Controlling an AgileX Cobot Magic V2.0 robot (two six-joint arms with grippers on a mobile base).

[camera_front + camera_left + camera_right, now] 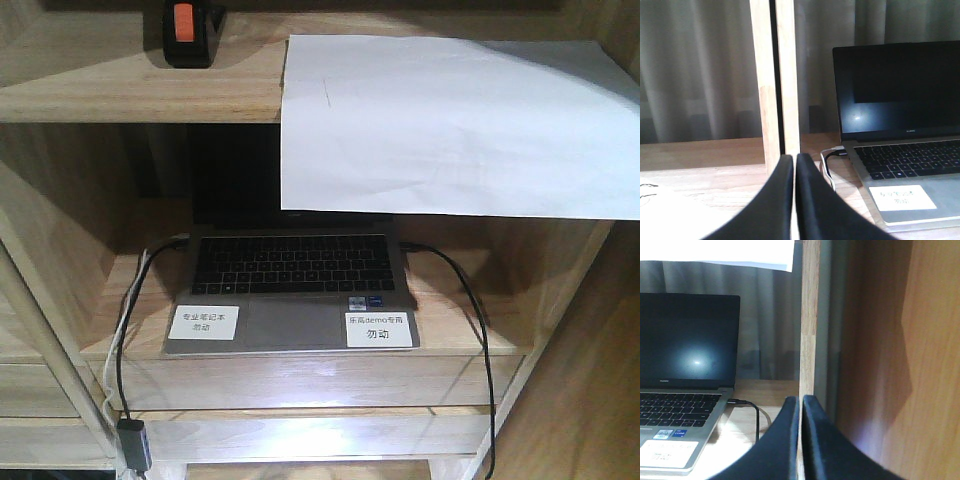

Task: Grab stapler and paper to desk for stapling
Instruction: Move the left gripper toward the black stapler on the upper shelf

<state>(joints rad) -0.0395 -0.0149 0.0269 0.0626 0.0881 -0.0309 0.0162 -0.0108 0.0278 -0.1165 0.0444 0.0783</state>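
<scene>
1. The stapler (pixel 193 32) sits on the top shelf (pixel 110 90) of the wooden shelving unit, toward the left, with its orange patch facing up. Nothing touches it.
2. The paper (pixel 450 125) lies on the same shelf, to the right of the stapler and apart from it. Its front part hangs over the shelf edge and covers the top of the open laptop (pixel 290 285) in the compartment below.
3. The left end effector (pixel 794 162) has its two fingers pressed together with nothing between them. It sits low, at laptop level, facing an upright post.
4. The right end effector (pixel 801 402) is likewise closed and empty. It is beside the right-hand post, with the hanging edge of the paper above it.
5. Judging by this, the task is at its first step, the reach. Neither item has been picked up, and the bench they are meant for is not clearly in view.
6. The next move calls for raising both arms to the top shelf and opening the fingers. One arm would close across the stapler's body. The other would pinch the paper's overhanging edge, which offers a free grip, and draw it out flat, clear of the laptop screen.
</scene>
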